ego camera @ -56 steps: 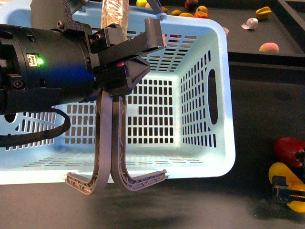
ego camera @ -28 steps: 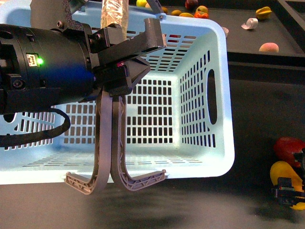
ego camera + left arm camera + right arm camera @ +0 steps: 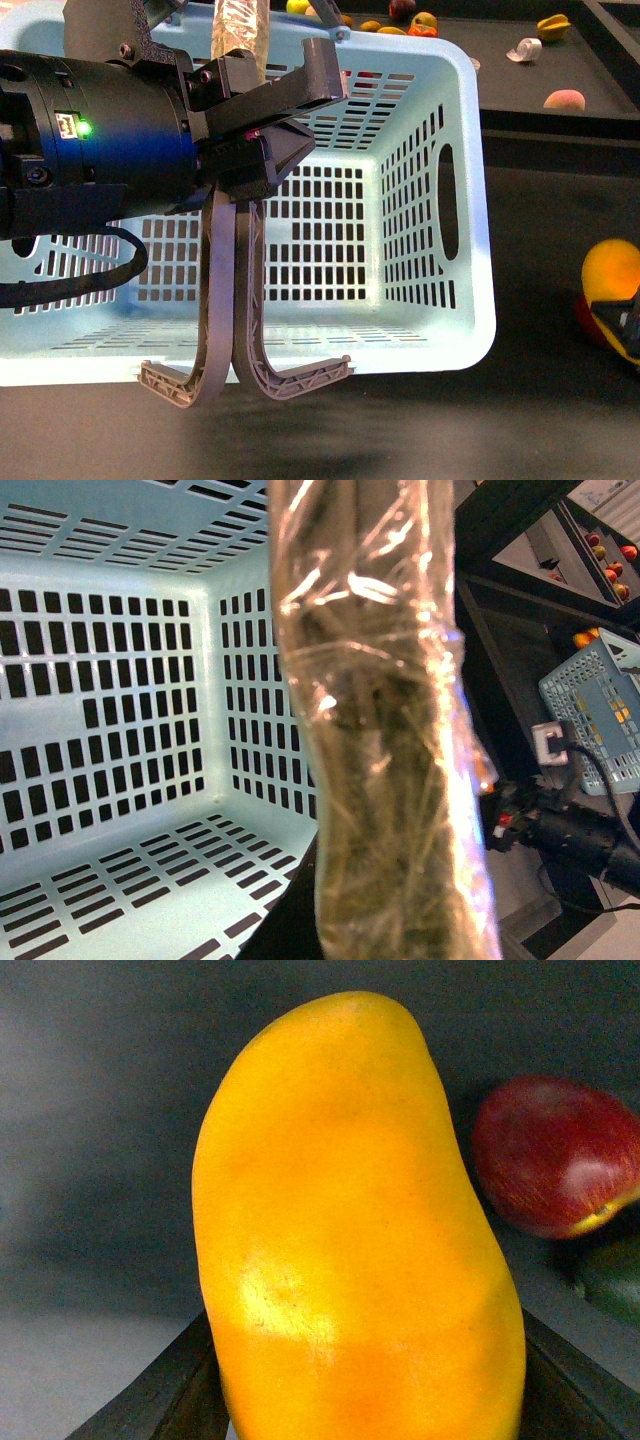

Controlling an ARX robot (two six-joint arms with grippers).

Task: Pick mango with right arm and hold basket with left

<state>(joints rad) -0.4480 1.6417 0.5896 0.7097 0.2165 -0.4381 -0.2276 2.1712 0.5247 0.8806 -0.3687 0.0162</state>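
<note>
Front view: the basket [image 3: 440,330] fills the middle and the 9 o'clock side of the dark table [image 3: 560,200]. The left arm [image 3: 100,150], with its green light lit, reaches in from 9 o'clock above the basket. The left claw [image 3: 318,108] points toward 6 o'clock, with a gap between its grey fingertips. Both fingers reach down together to the near rim at 6 o'clock. I cannot tell whether the claw clamps the rim. A plastic-wrapped bundle [image 3: 240,35] runs off at 12 o'clock. The mango [image 3: 612,275] is at 3 o'clock, at the frame's edge and well apart from the basket. A red fruit [image 3: 584,312] shows just beside it. Small fruits [image 3: 565,99] lie far off at 1 o'clock.

Left wrist view: the bundle [image 3: 380,730] crosses the middle, close to the lens. Behind it are the basket's slotted walls and floor [image 3: 120,680].

Right wrist view: the mango [image 3: 350,1230] stands on end between two dark fingers [image 3: 160,1400] that press its sides. The right claw [image 3: 365,1415] is closed on the mango. The red fruit [image 3: 550,1155] lies on the table behind it, near the mango.
</note>
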